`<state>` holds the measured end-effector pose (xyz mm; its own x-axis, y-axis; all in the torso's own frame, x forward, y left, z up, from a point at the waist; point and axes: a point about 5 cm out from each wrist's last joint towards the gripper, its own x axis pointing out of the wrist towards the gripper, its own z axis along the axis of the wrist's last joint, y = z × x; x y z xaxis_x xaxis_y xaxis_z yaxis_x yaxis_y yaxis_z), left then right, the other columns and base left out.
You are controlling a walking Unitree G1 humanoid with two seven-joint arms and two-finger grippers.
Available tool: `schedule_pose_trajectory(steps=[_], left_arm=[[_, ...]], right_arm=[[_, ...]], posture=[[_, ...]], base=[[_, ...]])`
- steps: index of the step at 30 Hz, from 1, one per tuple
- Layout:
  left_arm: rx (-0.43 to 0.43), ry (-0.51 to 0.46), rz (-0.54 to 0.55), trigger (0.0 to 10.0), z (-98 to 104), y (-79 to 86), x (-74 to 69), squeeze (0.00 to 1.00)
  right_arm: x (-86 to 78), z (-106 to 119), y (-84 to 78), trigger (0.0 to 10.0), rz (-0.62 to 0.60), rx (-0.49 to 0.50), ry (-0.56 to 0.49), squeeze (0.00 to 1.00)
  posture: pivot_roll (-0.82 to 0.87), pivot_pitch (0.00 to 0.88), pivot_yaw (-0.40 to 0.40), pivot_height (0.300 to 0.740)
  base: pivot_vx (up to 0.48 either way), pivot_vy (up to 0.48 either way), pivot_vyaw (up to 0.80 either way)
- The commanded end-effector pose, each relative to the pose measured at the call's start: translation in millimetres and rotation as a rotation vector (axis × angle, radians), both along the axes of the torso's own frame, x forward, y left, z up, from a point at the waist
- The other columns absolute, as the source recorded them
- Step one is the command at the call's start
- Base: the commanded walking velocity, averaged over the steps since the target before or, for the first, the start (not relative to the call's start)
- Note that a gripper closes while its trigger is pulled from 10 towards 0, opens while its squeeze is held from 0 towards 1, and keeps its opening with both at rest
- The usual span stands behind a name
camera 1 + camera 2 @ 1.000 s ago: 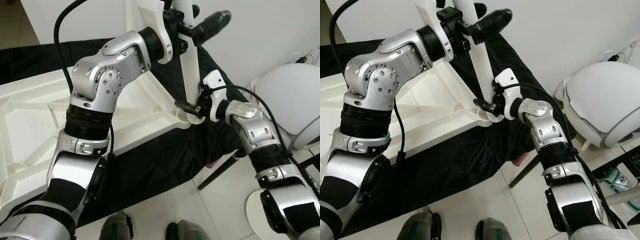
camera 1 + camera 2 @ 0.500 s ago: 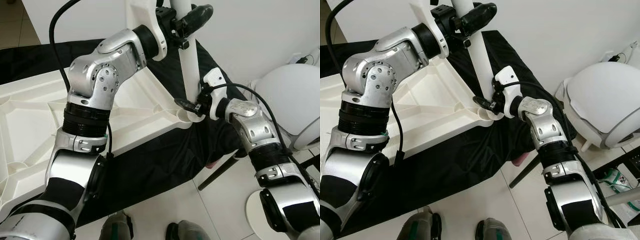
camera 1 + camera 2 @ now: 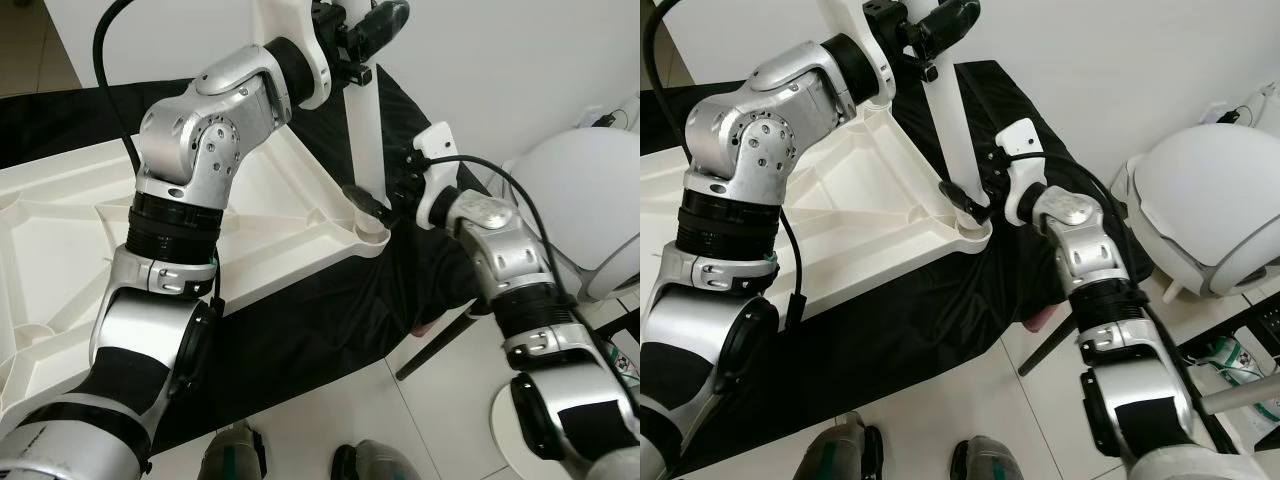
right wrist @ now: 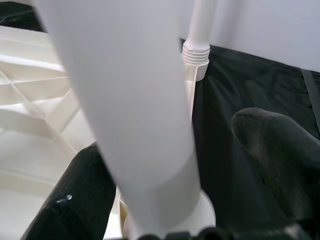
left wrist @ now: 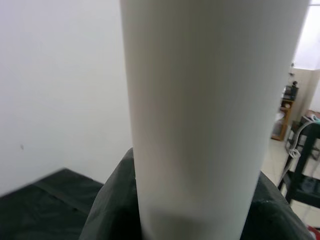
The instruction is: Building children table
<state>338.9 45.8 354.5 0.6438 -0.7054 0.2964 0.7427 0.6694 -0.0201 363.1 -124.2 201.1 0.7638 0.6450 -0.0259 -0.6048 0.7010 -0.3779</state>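
The left hand (image 3: pixel 362 30) gripped the white leg (image 3: pixel 365 130) high up; the right hand (image 3: pixel 385 205), fingers parted, bracketed its base at the upturned tabletop (image 3: pixel 60 250)'s corner socket. Seating the leg seemed underway; next, likely twisting it home.

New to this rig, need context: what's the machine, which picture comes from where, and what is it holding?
It is a humanoid robot with two silver arms, each ending in a two-fingered black tool. Two pictures come from a stereo camera on its head, looking down; the other two from cameras on each wrist, looking along the fingers. An upturned white table top lies on a black cloth. A white table leg stands in the near corner socket. The left tool grips the leg high up; the right tool is around its base, with fingers either side. A second leg stands at another corner.
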Motion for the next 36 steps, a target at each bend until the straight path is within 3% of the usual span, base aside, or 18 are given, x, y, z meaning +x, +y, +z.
schedule_pose_trajectory(steps=[1,5,6,7,21,36], left_arm=[[0.026,-0.091,0.105,10.0,16.3,0.9,-1.4,0.0],[0.035,-0.117,0.147,10.0,20.2,1.5,-1.3,0.0],[0.036,-0.133,0.168,10.0,23.9,1.0,-2.0,0.0],[0.035,-0.15,0.198,10.0,28.3,-0.2,-2.9,0.0],[0.005,-0.169,0.275,10.0,39.3,-18.3,-9.5,0.0],[0.015,-0.177,0.276,10.0,38.0,-27.1,-12.3,0.0]], right_arm=[[3.2,9.3,8.0,10.0,-0.075,0.014,-0.063,1.0],[3.9,8.8,13.0,10.0,-0.117,0.021,-0.077,1.0],[4.2,7.3,17.9,10.0,-0.148,0.036,-0.078,0.93],[5.3,5.5,24.1,10.0,-0.195,0.055,-0.087,0.0],[6.3,9.1,67.5,10.0,-0.314,0.207,-0.179,0.0],[11.2,24.1,65.6,10.0,-0.478,0.25,-0.321,0.0]], posture=[[-0.01,0.009,-0.028,0.74],[-0.01,0.009,-0.027,0.74],[-0.02,0.01,-0.025,0.74],[-0.01,0.01,-0.023,0.74],[0.0,0.0,-0.027,0.74],[0.01,0.0,-0.033,0.74]], base=[[0.0,0.0,0.0],[0.0,0.0,0.0],[0.0,0.0,0.0],[0.0,0.0,0.0],[0.0,0.0,0.0],[0.0,0.0,0.0]])
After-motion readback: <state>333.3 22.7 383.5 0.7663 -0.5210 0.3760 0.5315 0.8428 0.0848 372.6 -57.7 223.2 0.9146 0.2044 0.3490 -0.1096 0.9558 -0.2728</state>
